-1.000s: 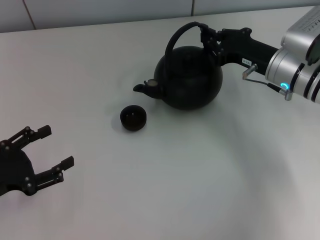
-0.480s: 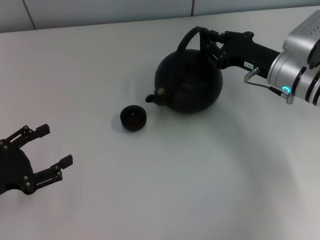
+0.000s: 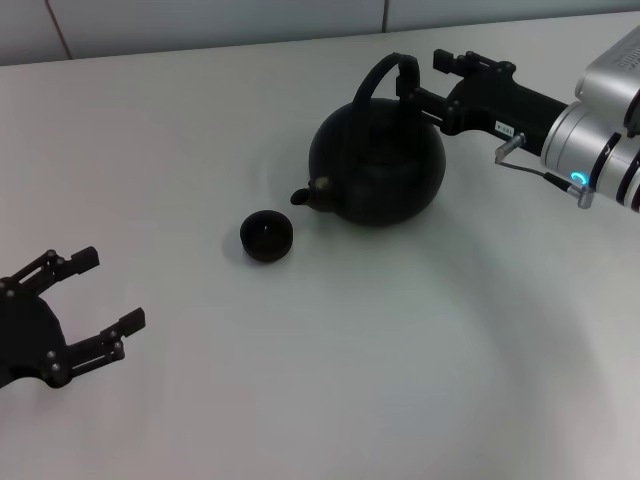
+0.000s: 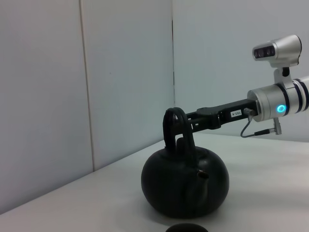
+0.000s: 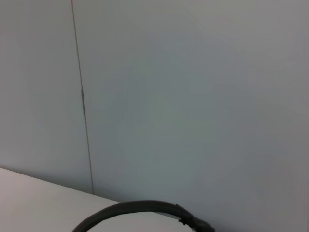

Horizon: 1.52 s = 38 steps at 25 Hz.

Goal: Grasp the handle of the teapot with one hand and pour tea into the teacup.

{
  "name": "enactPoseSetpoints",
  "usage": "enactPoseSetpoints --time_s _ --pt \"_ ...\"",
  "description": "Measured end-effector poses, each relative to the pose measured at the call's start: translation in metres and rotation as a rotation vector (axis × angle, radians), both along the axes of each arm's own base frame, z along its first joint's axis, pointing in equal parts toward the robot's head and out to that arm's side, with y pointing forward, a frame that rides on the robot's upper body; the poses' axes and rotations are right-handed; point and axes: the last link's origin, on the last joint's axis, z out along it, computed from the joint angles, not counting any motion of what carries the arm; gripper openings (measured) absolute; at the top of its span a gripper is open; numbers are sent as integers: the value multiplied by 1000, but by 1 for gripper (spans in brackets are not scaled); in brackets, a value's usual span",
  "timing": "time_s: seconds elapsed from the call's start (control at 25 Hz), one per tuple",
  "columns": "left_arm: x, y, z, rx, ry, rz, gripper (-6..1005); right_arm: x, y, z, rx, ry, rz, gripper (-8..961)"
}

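I see the teapot [image 3: 378, 165] upright on the table [image 3: 330, 370], spout toward the teacup [image 3: 267, 236] just beside it. My right gripper [image 3: 425, 82] sits at the handle [image 3: 385, 75] — fingers apparently parted, not clamping. Left gripper [image 3: 100, 305] rests wide open, well apart.

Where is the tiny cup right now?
In the head view the teacup sits on the white table, near the middle, just in front of the teapot, close below its spout but apart from it.

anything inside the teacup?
The teacup looks dark inside from the head view; no liquid is discernible, and the black interior hides its bottom. The teapot spout points toward it.
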Motion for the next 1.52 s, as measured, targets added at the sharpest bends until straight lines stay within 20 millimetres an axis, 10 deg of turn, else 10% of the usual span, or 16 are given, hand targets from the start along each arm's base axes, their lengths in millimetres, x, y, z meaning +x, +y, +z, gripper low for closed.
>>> enactPoseSetpoints --time_s 0.44,1.52 --pt "-1 -1 0 3 -4 3 863 -1 -2 1 0 11 17 784" --pt "2 -1 0 -5 -12 -7 863 63 -107 48 158 219 -9 785"
